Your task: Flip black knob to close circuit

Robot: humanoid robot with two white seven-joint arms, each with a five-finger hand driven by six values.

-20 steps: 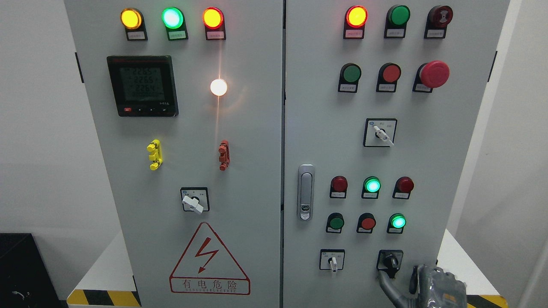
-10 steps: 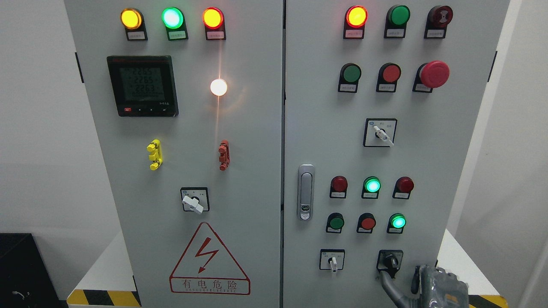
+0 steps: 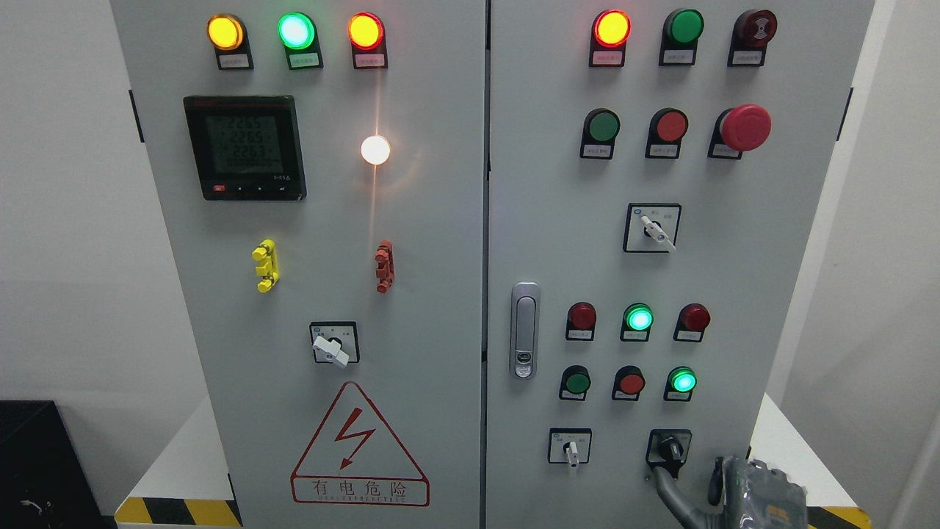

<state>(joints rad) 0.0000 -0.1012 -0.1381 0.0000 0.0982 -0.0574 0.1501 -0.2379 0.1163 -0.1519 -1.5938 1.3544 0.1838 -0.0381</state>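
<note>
A: Where the right door of the grey control cabinet point(image 3: 734, 294) runs out at the bottom, that's the black knob point(image 3: 669, 447), on its square black plate, right of the small white selector switch point(image 3: 570, 450).

B: Hand?

A: Right hand point(image 3: 742, 488), coming in from the lower right corner, silver-grey and partly cut off by the frame edge. One dark finger point(image 3: 663, 481) curves up to just under the knob, tip near its lower left edge. Can't tell if it touches.

B: Clenched or released?

A: Can't tell, most of the hand is out of frame. Nothing visibly grasped. Left hand doesn't show.

B: Knob pointer?

A: Roughly upright, maybe tilted a bit; too small to be sure.

B: Lamps nearby?

A: Above the knob, two rows of three. Upper row: dark red, lit green lamp point(image 3: 638, 318), dark red. Lower row: green button, red button, lit green lamp point(image 3: 684, 381). Red mushroom stop button point(image 3: 745, 126) is higher up on the same door.

B: Left door?

A: Digital meter point(image 3: 244, 147) with lit digits, white lamp point(image 3: 375, 150) glowing, white rotary switch point(image 3: 335, 344), red lightning warning triangle point(image 3: 359, 447) below it. Door latch point(image 3: 524, 330) sits just right of the seam.
</note>
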